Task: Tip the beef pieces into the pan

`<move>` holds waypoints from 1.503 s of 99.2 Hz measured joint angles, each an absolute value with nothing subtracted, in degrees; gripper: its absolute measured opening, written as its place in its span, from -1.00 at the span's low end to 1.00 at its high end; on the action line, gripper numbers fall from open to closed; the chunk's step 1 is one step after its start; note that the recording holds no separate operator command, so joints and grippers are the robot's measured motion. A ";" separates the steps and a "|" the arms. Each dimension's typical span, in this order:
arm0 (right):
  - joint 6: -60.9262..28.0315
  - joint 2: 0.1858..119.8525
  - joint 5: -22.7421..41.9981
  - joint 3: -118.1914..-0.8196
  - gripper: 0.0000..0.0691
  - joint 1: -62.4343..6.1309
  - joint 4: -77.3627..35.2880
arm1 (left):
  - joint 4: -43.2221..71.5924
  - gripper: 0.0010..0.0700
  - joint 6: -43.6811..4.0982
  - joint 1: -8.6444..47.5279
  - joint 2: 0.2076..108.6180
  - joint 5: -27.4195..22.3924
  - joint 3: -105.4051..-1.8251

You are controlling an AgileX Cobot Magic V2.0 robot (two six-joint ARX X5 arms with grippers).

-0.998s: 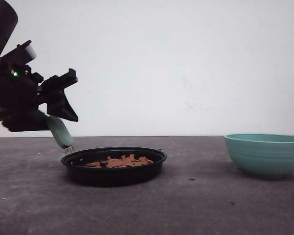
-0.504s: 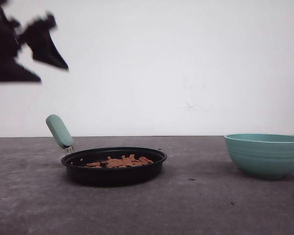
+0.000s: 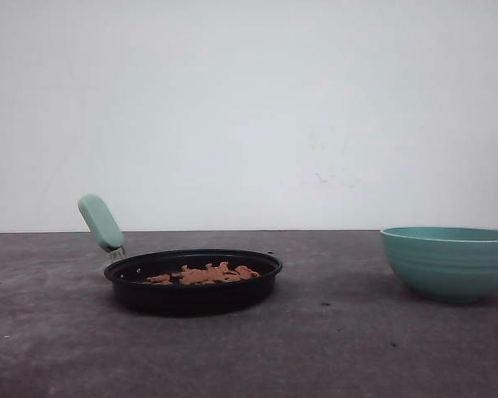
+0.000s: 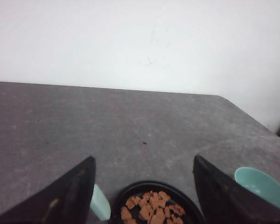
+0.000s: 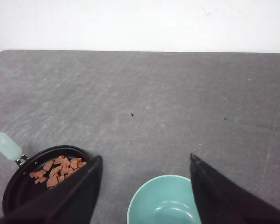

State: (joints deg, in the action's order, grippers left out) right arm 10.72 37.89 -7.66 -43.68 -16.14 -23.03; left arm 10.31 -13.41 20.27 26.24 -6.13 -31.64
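On matte grey table (image 3: 357, 348), round black pan (image 3: 193, 292), flat orange-brown beef pieces (image 3: 203, 274)

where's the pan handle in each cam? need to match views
Front: handle sticks up left of the pan, left of centre.
Left wrist: handle at the bottom edge, beside the left end effector's finger.
Right wrist: handle at the far left edge, above the pan rim.
Shared landmark: the beef pieces in the pan; the teal bowl too.
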 joint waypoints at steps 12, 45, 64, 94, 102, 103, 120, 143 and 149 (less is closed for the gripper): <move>10.72 37.89 -7.44 -43.68 -0.44 -16.12 -22.98 | 12.38 -0.34 -12.86 20.27 24.95 -6.11 -31.64; 10.68 37.89 -7.31 -43.68 -0.98 -16.12 -22.68 | 13.02 -0.96 -12.88 20.27 24.77 -6.11 -31.64; 10.68 37.89 -7.31 -43.68 -0.98 -16.14 -22.48 | 13.02 -0.96 -12.88 20.27 24.77 -6.11 -31.64; 10.68 37.89 -7.31 -43.68 -0.98 -16.14 -22.48 | 12.99 -0.96 -12.88 20.27 24.77 -6.11 -31.64; 10.68 37.89 -7.31 -43.68 -0.98 -16.12 -22.48 | 13.02 -0.96 -12.60 20.27 24.77 -6.11 -31.64; 10.68 37.89 -7.31 -43.68 -0.98 -16.14 -22.48 | 12.99 -0.96 -12.56 20.25 24.77 -6.11 -31.64; 10.68 37.89 -7.31 -43.68 -0.98 -16.14 -22.48 | 13.08 -0.96 -8.88 20.10 24.77 -5.48 -31.64; 10.68 37.89 -7.31 -43.68 -0.98 -16.14 -22.48 | 17.82 -0.96 -2.90 13.67 23.92 -2.85 -30.33; 10.68 37.89 -7.31 -43.68 -0.98 -16.14 -22.48 | 17.85 -0.96 -2.50 11.11 22.70 -2.42 -27.97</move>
State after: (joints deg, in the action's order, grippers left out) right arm 10.68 37.89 -7.31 -43.68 -16.14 -22.48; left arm 17.85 -2.50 11.11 22.70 -2.42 -27.97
